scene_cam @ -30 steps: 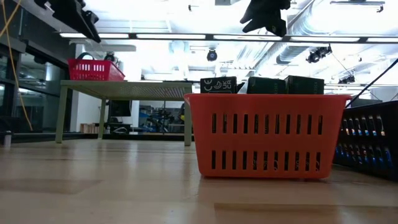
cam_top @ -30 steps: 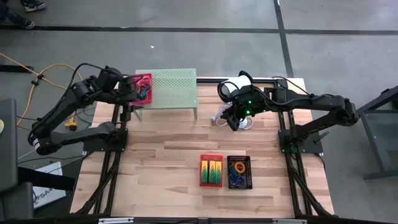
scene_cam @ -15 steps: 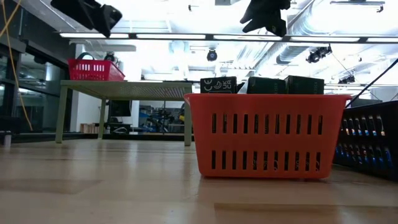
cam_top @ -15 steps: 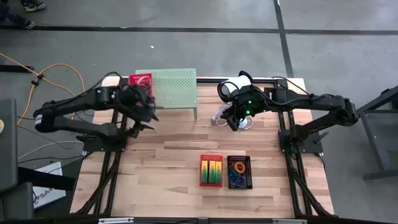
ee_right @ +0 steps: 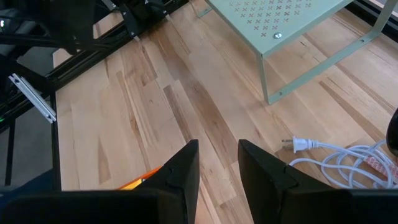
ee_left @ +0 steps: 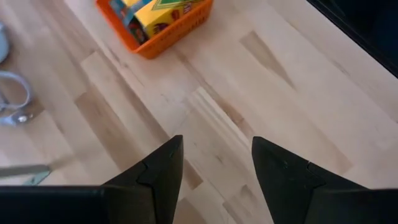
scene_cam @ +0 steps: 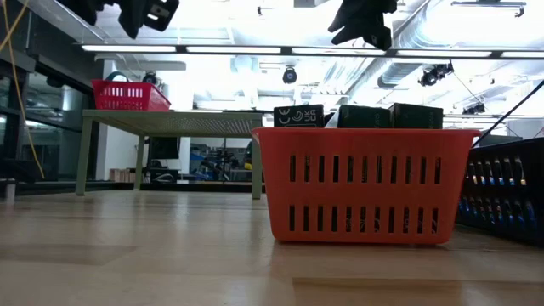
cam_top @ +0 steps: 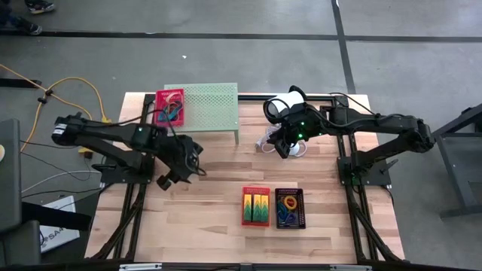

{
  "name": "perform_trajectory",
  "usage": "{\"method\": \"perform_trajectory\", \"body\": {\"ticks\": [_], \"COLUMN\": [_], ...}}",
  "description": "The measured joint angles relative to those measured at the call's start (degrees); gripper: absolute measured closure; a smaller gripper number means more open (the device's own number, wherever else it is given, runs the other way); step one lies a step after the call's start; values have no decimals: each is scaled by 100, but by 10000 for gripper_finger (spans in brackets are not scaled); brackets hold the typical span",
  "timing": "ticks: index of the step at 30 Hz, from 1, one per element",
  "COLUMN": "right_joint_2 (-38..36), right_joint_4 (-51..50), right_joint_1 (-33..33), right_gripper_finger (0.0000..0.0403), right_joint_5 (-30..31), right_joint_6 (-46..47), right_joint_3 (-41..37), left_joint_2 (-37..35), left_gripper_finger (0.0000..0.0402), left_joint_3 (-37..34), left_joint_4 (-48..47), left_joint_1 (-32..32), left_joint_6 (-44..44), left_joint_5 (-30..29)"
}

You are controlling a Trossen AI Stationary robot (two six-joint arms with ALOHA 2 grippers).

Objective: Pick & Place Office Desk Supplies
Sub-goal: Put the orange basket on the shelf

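Note:
A red mesh basket (cam_top: 169, 106) holding coloured loops stands on the left end of the pale-green perforated stand (cam_top: 207, 105), and shows in the low view as the red basket (scene_cam: 129, 95). An orange-red basket (cam_top: 256, 205) with flat green packs (scene_cam: 391, 116) rests on the table. A black basket (cam_top: 290, 208) with coloured loops sits just right of it. My left gripper (cam_top: 172, 179) hangs open above bare wood, left of these two baskets. My right gripper (cam_top: 282, 147) hovers open by the white cylinder, touching nothing.
The white cylinder device (cam_top: 286, 104) with its coiled cable and plug (ee_right: 298, 145) lies at the table's far side, right of the stand. The stand's legs (ee_right: 266, 81) reach down to the table. Bare wood (cam_top: 196, 218) spreads across the near left.
My left gripper has left the red basket on the stand and swung toward the table's near edge and to the right, ending above the bare wood. The red basket has stayed on the stand.

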Motion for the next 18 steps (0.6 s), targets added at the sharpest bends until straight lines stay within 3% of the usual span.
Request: {"method": "perform_trajectory", "body": {"ticks": [18], "right_joint_2": [0], "right_joint_4": [11], "right_joint_1": [-2], "right_gripper_finger": [304], "right_joint_5": [0], "right_joint_6": [0], "right_joint_3": [0], "left_joint_2": [70], "left_gripper_finger": [218], "left_joint_3": [0], "left_joint_4": [446], "left_joint_1": [-182], "left_joint_6": [420], "left_joint_5": [2]}}
